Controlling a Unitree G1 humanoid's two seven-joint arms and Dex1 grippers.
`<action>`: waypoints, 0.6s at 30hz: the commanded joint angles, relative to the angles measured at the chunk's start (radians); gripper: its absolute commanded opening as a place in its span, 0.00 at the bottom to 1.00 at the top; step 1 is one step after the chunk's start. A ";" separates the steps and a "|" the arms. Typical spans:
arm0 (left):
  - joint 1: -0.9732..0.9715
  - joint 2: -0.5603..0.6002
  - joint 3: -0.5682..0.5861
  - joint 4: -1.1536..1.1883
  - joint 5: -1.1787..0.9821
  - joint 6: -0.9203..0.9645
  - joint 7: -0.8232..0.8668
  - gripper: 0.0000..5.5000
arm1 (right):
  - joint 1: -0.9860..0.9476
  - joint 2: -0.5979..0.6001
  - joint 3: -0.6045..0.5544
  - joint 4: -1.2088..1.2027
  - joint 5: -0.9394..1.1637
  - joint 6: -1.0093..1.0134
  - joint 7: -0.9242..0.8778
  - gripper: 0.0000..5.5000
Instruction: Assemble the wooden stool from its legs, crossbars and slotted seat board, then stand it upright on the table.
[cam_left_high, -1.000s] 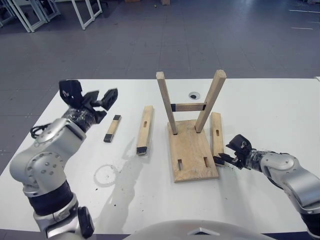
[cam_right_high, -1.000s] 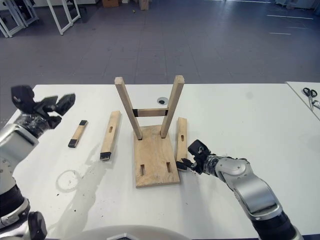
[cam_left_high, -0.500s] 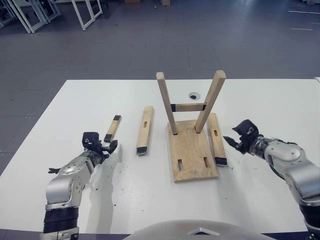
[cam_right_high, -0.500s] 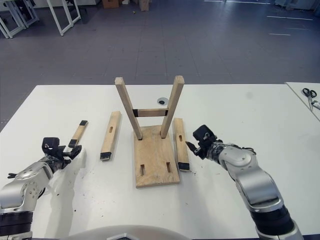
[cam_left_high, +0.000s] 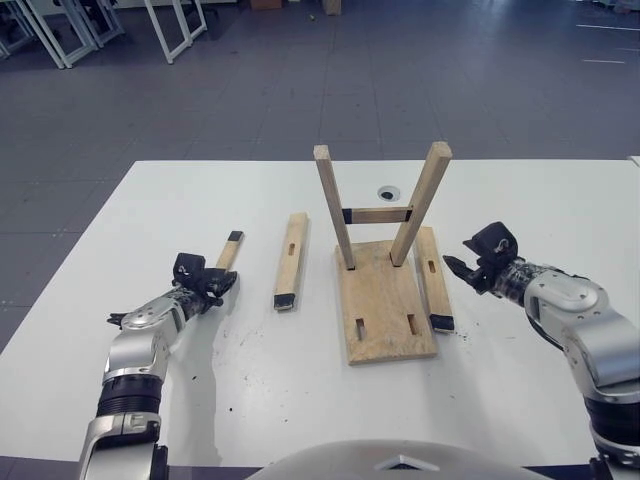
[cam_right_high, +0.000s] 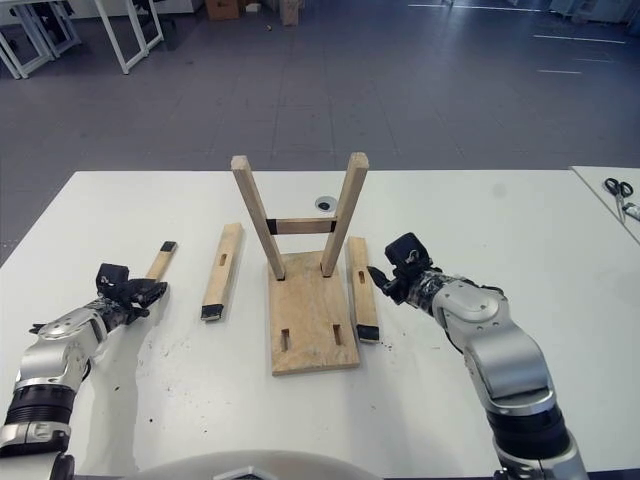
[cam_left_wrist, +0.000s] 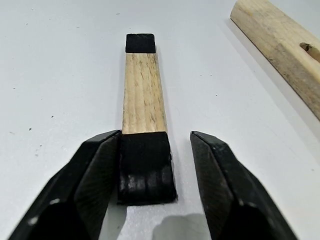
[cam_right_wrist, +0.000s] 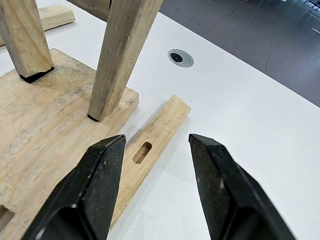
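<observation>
We saw the flat, grainy seat board (cam_left_high: 388, 300) lying mid-tabletop (cam_left_high: 560, 210), with two square upright legs (cam_left_high: 332, 205) slotted into it and joined by a black-tipped rung (cam_left_high: 377, 214). Toward the left edge, the left gripper (cam_left_wrist: 155, 145) stood open around the black end of a short crossbar (cam_left_wrist: 144, 90). The right gripper (cam_right_wrist: 157, 142) hung open over a slotted leg (cam_right_wrist: 165, 117) just beside the board's right side. Another loose leg (cam_left_high: 290, 259) lay left of the board.

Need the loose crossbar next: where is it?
The crossbar lies flat on the table, left of a loose leg, its near end inside the open left gripper.
</observation>
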 joint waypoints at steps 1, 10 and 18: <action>0.047 -0.044 -0.011 0.108 0.036 0.044 0.043 0.36 | -0.031 0.009 0.002 -0.031 0.015 0.034 -0.002 0.42; 0.123 -0.117 -0.016 0.024 -0.005 0.073 0.053 0.24 | -0.067 0.058 0.011 -0.047 0.034 0.071 -0.028 0.42; 0.480 -0.383 -0.055 -0.717 0.109 -0.439 0.295 0.24 | -0.235 0.551 -0.245 -0.004 0.364 0.366 -0.119 0.73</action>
